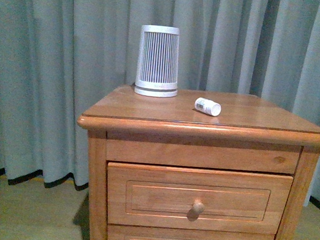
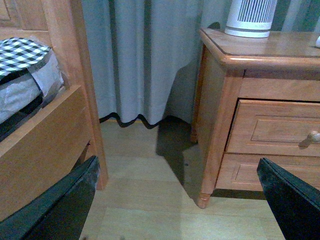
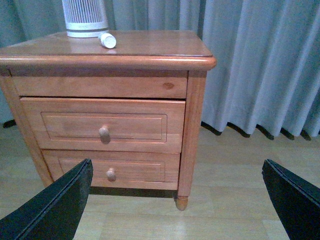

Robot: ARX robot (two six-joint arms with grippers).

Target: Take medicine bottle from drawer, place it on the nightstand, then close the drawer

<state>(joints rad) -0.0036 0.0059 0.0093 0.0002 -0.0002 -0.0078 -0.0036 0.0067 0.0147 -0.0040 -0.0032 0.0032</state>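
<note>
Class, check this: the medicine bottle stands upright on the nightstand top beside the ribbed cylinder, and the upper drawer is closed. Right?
Not quite. The medicine bottle lies on its side, as the front view shows. It is on the nightstand top beside the ribbed cylinder, and the upper drawer looks closed.

Dim, bluish light; soft glare on nightstand [image 1: 246, 115] top, shadow cast leftward
</note>
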